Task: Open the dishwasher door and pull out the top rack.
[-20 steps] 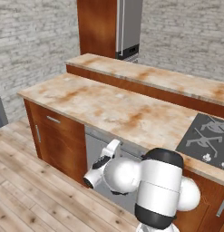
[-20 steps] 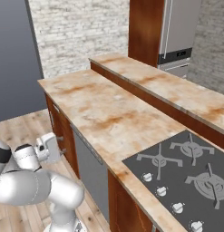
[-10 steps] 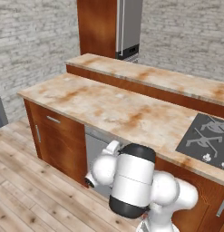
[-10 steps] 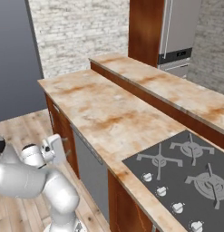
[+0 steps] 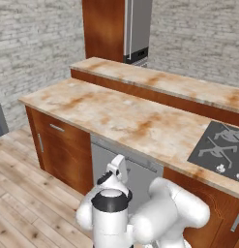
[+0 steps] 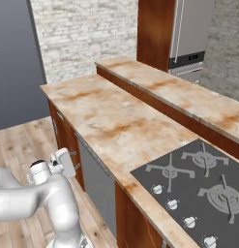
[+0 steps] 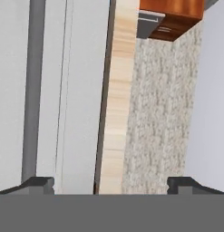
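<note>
From my station, reading the scene left to right, I see reddish-brown cabinet doors (image 5: 63,150) under the marbled counter (image 5: 116,114), then the dishwasher door (image 5: 135,177), a flat grey panel set beneath the counter edge and closed, flush with the cabinets on either side. The gripper (image 5: 117,167) sits just in front of that panel near its upper edge, and from the other side it (image 6: 67,162) hangs close to the door's (image 6: 99,186) near corner. Further right on the counter lies the black cooktop (image 5: 221,147), well apart from the work. Through the hand camera, which is rolled sideways, I see the door's (image 7: 81,90) grey face, and its bar handle (image 7: 32,90) runs up the left of the picture directly above the left fingertip (image 7: 37,183); the jaws stand wide apart with nothing between them, and the handle is not yet inside the gap. The top rack is shut away behind the door, so I cannot see it. I judge the door to be a stiff, fairly heavy panel, probably hinged along its bottom edge, so it should swing down in an arc, not pull straight out. The handle looks smooth and may slip, so I would close across it near its middle to keep the pull even and avoid twisting the wrist.
</note>
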